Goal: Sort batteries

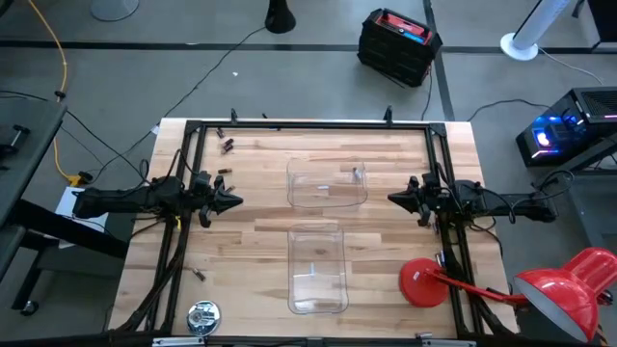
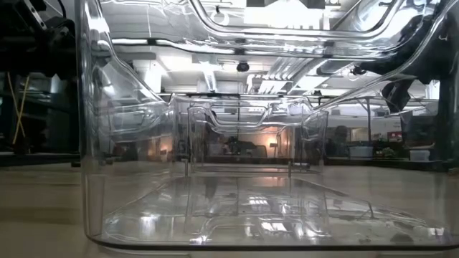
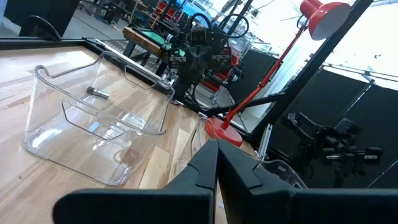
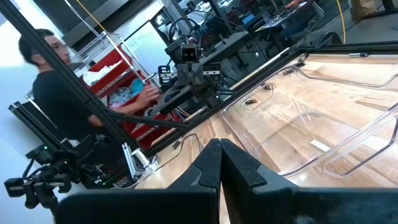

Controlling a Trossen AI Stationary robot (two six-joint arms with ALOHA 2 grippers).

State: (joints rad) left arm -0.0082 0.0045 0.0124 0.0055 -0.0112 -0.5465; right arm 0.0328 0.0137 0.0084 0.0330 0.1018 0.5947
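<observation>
Several small dark batteries lie loose on the wooden table at the far left (image 1: 228, 145), with one more near the left front (image 1: 200, 275); some also show in the right wrist view (image 4: 250, 100). One battery (image 1: 356, 174) lies on the floor of the far clear bin (image 1: 328, 183), and it also shows in the left wrist view (image 3: 97, 94). A second clear bin (image 1: 318, 270) stands nearer. My left gripper (image 1: 236, 200) is shut and empty left of the far bin. My right gripper (image 1: 393, 198) is shut and empty right of it.
A round shiny metal disc (image 1: 203, 313) lies at the near left. A red desk lamp's base (image 1: 421, 281) stands at the near right. A black frame (image 1: 308, 125) rims the table. A person (image 4: 56, 81) stands beyond the table's left side. The near bin's wall (image 2: 129, 143) fills the low view.
</observation>
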